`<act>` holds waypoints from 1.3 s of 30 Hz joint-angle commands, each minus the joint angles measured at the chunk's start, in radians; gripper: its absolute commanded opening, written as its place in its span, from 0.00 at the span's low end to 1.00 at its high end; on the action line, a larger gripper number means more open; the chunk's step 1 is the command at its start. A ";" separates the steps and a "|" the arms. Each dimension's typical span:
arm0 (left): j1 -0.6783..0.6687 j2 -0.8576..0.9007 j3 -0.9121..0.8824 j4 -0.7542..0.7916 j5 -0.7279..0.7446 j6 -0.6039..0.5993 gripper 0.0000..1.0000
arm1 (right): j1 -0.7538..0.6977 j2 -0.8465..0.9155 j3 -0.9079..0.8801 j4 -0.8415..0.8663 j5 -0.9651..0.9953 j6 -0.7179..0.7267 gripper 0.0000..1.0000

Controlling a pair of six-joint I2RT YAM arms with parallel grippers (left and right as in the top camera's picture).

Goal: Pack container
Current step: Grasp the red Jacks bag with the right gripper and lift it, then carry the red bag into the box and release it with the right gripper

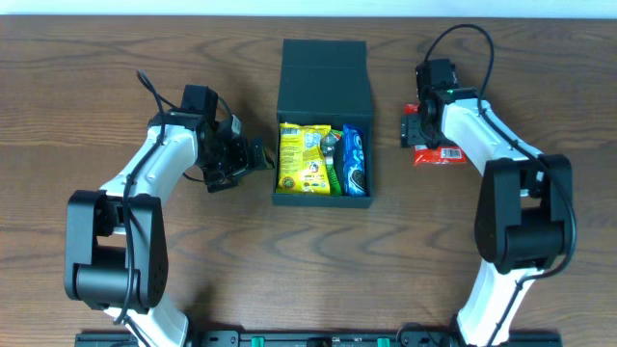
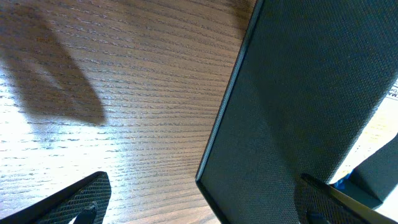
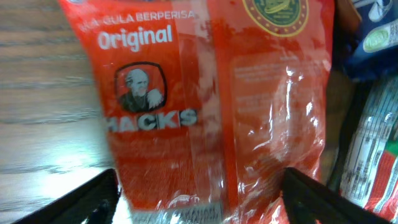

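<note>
The dark teal-black container [image 1: 323, 198] stands at the table's middle with its flap lid [image 1: 324, 67] folded open at the back. Inside lie a yellow packet [image 1: 304, 159] and a blue packet [image 1: 353, 162]. My left gripper [image 1: 253, 154] is open and empty at the container's left wall; in the left wrist view the dark wall [image 2: 311, 93] fills the right side, with its corner between the fingers [image 2: 205, 205]. My right gripper [image 1: 416, 128] is open over a red "Original" snack packet [image 1: 441, 152]; in the right wrist view its fingers [image 3: 199, 205] straddle that packet [image 3: 211, 112].
More packets lie just beside the red one in the right wrist view: a blue one [image 3: 373, 34] and a white, red and green one [image 3: 379, 155]. The wooden table [image 1: 96, 77] shows around both arms.
</note>
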 commanded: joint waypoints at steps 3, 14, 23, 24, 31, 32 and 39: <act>0.000 0.005 -0.001 -0.003 -0.006 0.010 0.95 | -0.008 0.043 -0.008 0.007 0.008 -0.027 0.51; 0.000 0.005 -0.001 -0.004 -0.005 0.005 0.95 | -0.001 0.018 0.128 -0.140 0.008 0.007 0.01; 0.000 0.006 -0.001 -0.004 -0.006 0.006 0.95 | 0.086 -0.074 0.452 -0.420 -0.147 0.167 0.01; 0.000 0.005 -0.001 -0.004 -0.006 0.006 0.95 | 0.106 -0.087 0.459 -0.427 -0.164 0.191 0.01; 0.050 0.001 0.002 -0.035 -0.006 0.051 0.95 | 0.310 -0.103 0.458 -0.481 -0.200 0.392 0.01; 0.069 0.001 0.006 -0.049 -0.006 0.062 0.95 | 0.345 -0.102 0.458 -0.480 -0.198 0.420 0.01; 0.224 0.000 0.045 -0.137 -0.004 0.110 0.95 | 0.545 -0.072 0.452 -0.470 -0.103 0.655 0.01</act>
